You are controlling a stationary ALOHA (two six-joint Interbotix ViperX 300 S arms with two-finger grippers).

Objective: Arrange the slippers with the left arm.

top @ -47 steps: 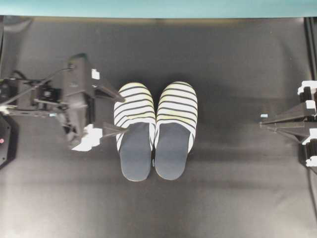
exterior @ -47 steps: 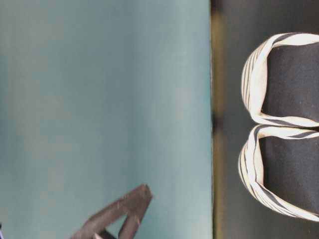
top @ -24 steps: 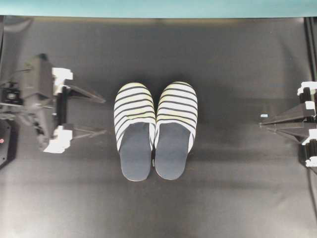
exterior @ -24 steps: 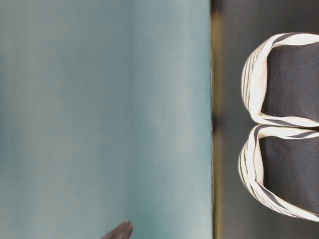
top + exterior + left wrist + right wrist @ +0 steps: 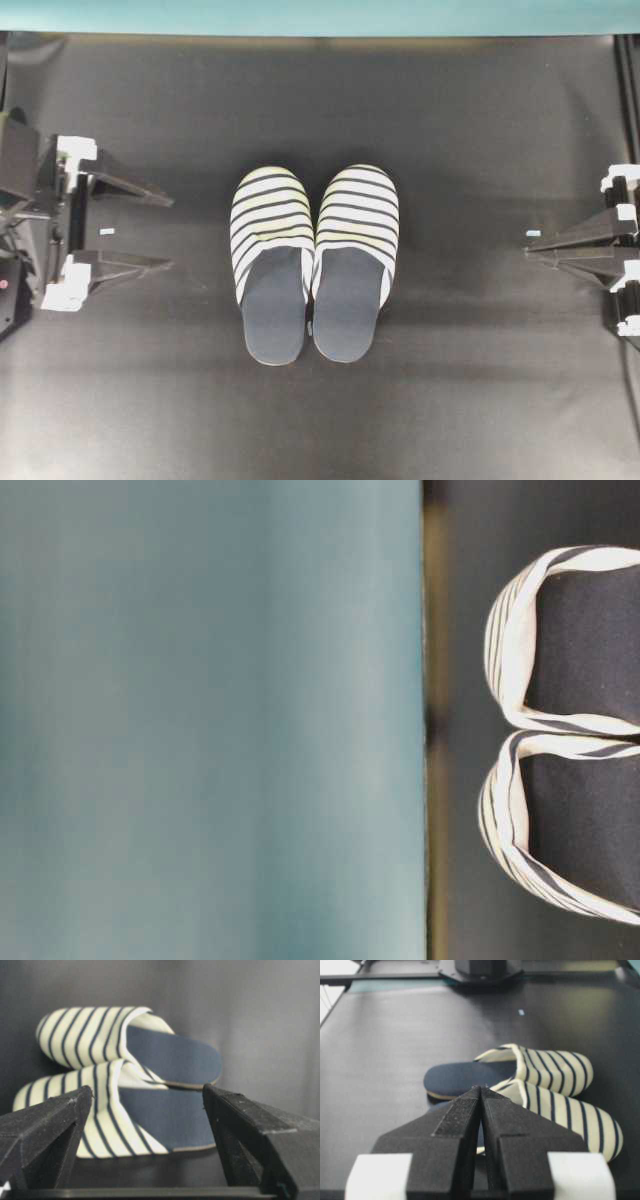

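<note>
Two striped slippers lie side by side in the middle of the black table, toes to the far edge: the left slipper and the right slipper, touching along their inner edges. They also show in the table-level view, the left wrist view and the right wrist view. My left gripper is open and empty at the left edge, well clear of the slippers, which show beyond its gap. My right gripper is shut and empty at the right edge.
The black table fills the overhead view, with a teal wall along the far edge. A small pale scrap lies by the right gripper's tip, another between the left fingers.
My left gripper has moved away from the left slipper's side and drawn back to the left edge, open. It has left the table-level view. The slippers and right arm have not moved.
</note>
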